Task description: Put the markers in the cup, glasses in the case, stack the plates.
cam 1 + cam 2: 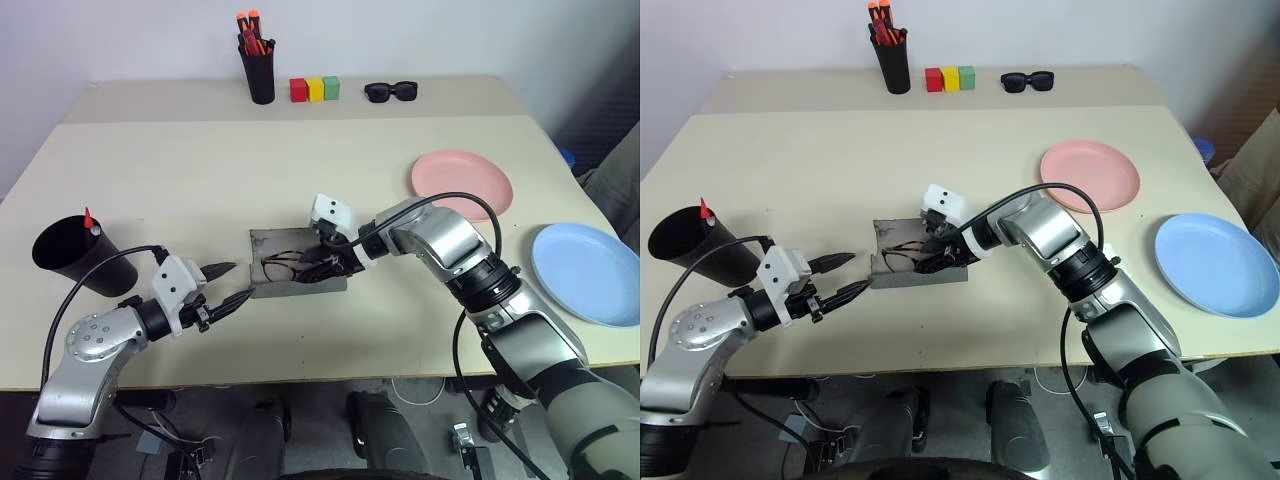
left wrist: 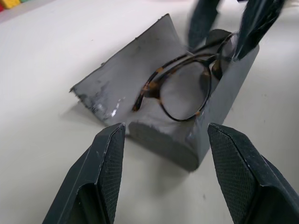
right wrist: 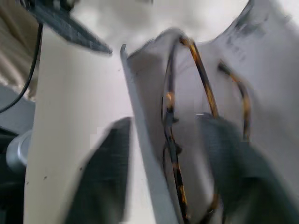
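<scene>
glasses (image 2: pixel 187 88) in open case (image 2: pixel 131 70); long axis seemingly along case

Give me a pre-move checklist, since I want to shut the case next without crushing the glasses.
1. Glasses inside the case: ok.
2. Case lid open, lying flat on the table: ok.
3. Right tool released from the glasses: cannot tell; its fingers straddle the case's wall.
4. Right tool clear of the case: not ok, it sits over the tray.
5. Left tool open, near the case's end: ok.
6. Glasses lying flat: not ok, they are tilted.
</scene>
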`<state>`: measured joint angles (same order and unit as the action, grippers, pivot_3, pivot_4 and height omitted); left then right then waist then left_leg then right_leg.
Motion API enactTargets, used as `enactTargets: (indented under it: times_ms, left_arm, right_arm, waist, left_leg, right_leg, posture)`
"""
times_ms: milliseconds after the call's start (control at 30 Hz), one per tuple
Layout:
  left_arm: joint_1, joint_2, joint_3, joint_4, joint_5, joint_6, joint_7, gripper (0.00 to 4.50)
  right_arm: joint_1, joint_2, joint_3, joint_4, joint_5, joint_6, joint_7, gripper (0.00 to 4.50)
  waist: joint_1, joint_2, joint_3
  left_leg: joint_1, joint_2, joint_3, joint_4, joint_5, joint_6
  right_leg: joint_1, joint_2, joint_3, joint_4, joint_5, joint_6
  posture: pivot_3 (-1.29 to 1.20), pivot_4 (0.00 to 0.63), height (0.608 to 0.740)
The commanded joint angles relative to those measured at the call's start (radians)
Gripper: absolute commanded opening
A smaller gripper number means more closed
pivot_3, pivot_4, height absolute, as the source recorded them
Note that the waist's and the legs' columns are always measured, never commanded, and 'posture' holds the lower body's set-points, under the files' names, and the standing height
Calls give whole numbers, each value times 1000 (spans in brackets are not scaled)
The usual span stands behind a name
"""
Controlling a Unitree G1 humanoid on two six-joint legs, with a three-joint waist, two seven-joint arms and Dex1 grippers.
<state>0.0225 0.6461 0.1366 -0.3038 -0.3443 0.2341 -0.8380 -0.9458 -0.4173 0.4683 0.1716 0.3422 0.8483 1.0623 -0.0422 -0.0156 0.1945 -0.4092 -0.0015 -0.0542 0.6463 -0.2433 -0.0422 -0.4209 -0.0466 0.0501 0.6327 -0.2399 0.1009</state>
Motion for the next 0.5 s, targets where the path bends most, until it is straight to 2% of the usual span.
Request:
enactTargets:
  times_ms: [33,67,167,200,300,433,500]
  left_arm:
    - [-85,-11,19,-25,-83,148,55,2306]
    - [-117,-15,17,-19,-95,194,76,2003]
    - [-219,-36,-1,-4,-112,286,124,406]
    - [-273,-45,-23,22,-87,319,157,55]
    - [-457,-86,-96,134,-31,424,228,55]
    - [-655,-164,-113,305,-33,551,290,55]
    - [-774,-182,-184,421,-2,633,273,55]
  right_arm:
    - [14,-19,-77,-116,-22,-79,-39,2808]
    - [31,-34,-82,-149,-43,-109,-55,2808]
    - [101,-79,-97,-254,-97,-189,-99,2808]
    - [137,-88,-120,-294,-104,-218,-122,2808]
    - [259,-131,-183,-427,-145,-309,-192,2808]
    - [401,-196,-224,-576,-192,-404,-224,2808]
    - [494,-226,-250,-660,-202,-426,-241,2808]
  waist:
    - [2,0,0]
    - [5,0,0]
    - [7,-1,0]
    - [7,-1,0]
    - [20,-1,0]
    - [26,-2,0]
    - [28,-2,0]
  left_leg:
    - [0,0,0,0,0,0]
    - [0,0,0,0,0,0]
    - [0,-1,-1,1,0,0]
    - [0,-1,-1,1,0,0]
    - [0,-2,-2,2,0,0]
    - [0,-2,-2,2,0,0]
    - [0,-3,-2,2,0,0]
  right_leg:
    - [0,0,0,0,0,0]
    - [0,0,0,1,0,0]
    - [1,0,-1,1,0,1]
    - [1,0,-1,1,0,1]
    - [1,0,-1,2,1,2]
    - [1,1,-1,2,1,2]
    - [1,1,-1,2,1,2]
  posture:
    - [0,150,740]
    - [0,150,740]
    - [0,150,740]
    - [0,150,740]
    - [0,150,740]
    - [0,150,740]
    - [0,150,740]
